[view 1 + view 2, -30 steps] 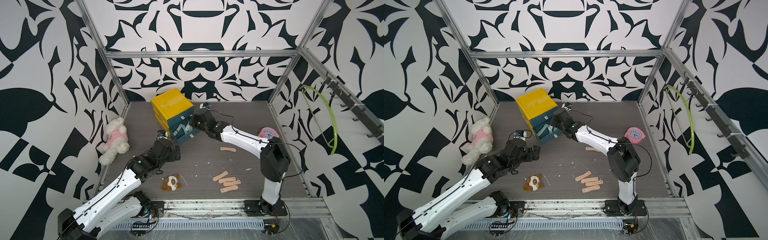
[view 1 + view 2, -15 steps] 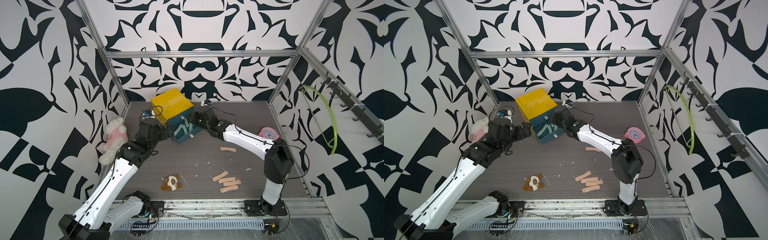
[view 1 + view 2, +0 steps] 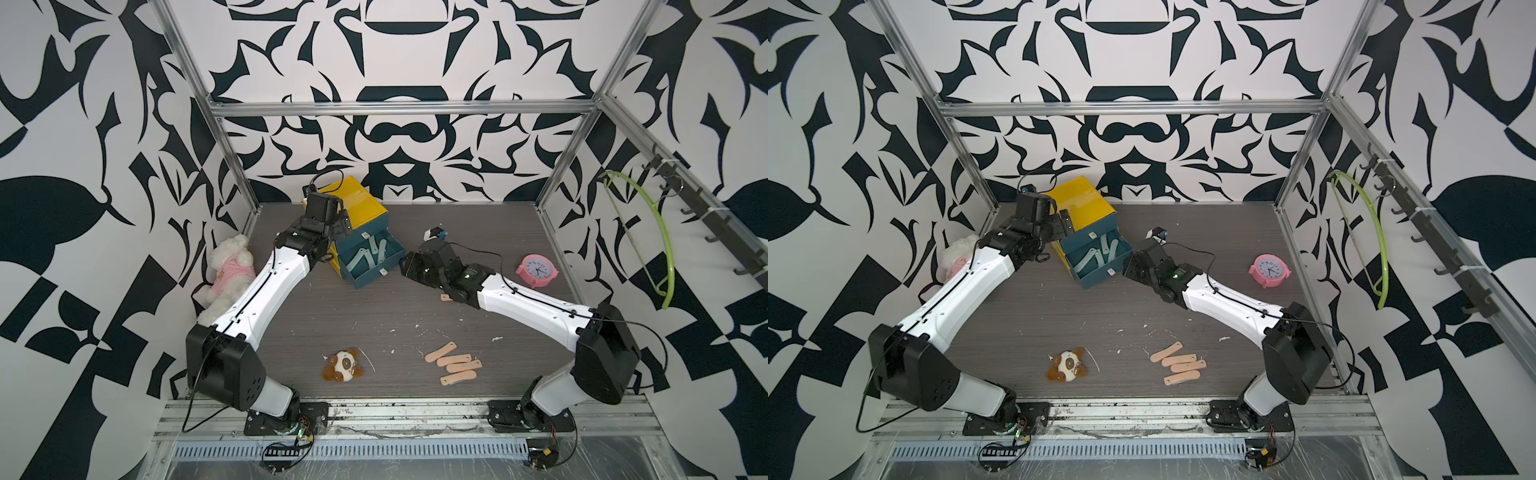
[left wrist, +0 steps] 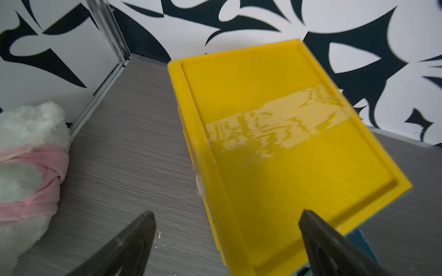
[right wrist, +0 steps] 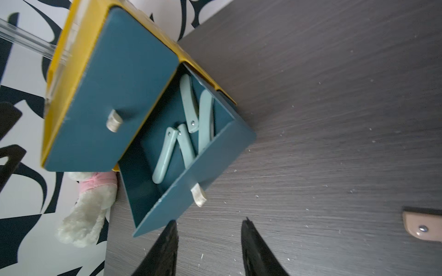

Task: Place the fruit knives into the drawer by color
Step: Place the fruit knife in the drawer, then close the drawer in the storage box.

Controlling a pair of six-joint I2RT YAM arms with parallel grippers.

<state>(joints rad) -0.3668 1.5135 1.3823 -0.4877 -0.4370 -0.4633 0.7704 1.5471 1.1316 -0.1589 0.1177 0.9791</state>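
Four peach knives (image 3: 464,365) are lying bunched at the table (image 3: 415,324) front, well apart from the open drawer (image 3: 365,280) holding teal knives (image 5: 165,155); they're looking light, stiff, slick plastic, so pinching across mid-body is prob. best. R gripper (image 5: 210,221) is hovering half-spread, empty, just off the drawer front; L gripper (image 4: 227,215) is hanging spread wide over the cabinet (image 4: 287,155). A plush dog (image 3: 343,365) is sitting near the row, not blocking.

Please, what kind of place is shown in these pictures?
Probably a laboratory robot test cell: an aluminium frame holds black-and-white patterned walls, a left arm and a right arm are mounted on a front rail, and odd props like a pink clock lie around.
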